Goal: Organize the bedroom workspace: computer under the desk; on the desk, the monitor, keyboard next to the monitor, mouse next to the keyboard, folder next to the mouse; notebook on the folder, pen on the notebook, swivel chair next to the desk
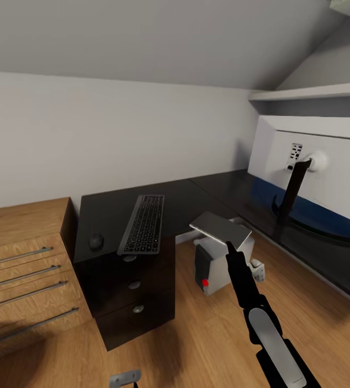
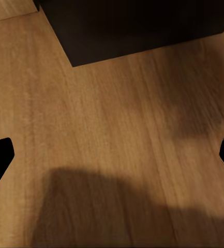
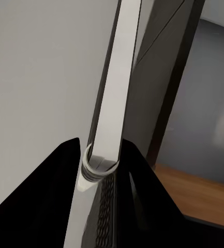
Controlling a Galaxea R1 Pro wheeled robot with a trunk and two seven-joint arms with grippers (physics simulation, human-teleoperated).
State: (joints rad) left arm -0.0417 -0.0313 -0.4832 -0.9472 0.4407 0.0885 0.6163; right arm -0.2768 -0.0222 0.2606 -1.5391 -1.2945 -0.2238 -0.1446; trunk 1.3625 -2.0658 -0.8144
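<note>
The black L-shaped desk [image 1: 196, 199] fills the corner. On its left wing lie the keyboard [image 1: 142, 223] and, left of it, the small black mouse [image 1: 96, 241]. The monitor [image 1: 331, 178] stands on the right wing with its pale back and black stem [image 1: 292, 196] toward me. The grey computer [image 1: 218, 258] sits tilted on the floor at the desk's inner corner, its red dot facing me. My right gripper [image 1: 231, 249] is above it; in the right wrist view the gripper [image 3: 104, 155] is shut on the thin edge of a separate flat grey thing. My left gripper [image 2: 112, 160] hangs open over the floor.
A light-wood drawer chest [image 1: 23, 269] with bar handles stands against the desk's left end. The black drawer unit [image 1: 134, 293] with round knobs sits under the keyboard. A white shelf [image 1: 309, 92] runs above the monitor. Wood floor [image 1: 196, 345] lies in front.
</note>
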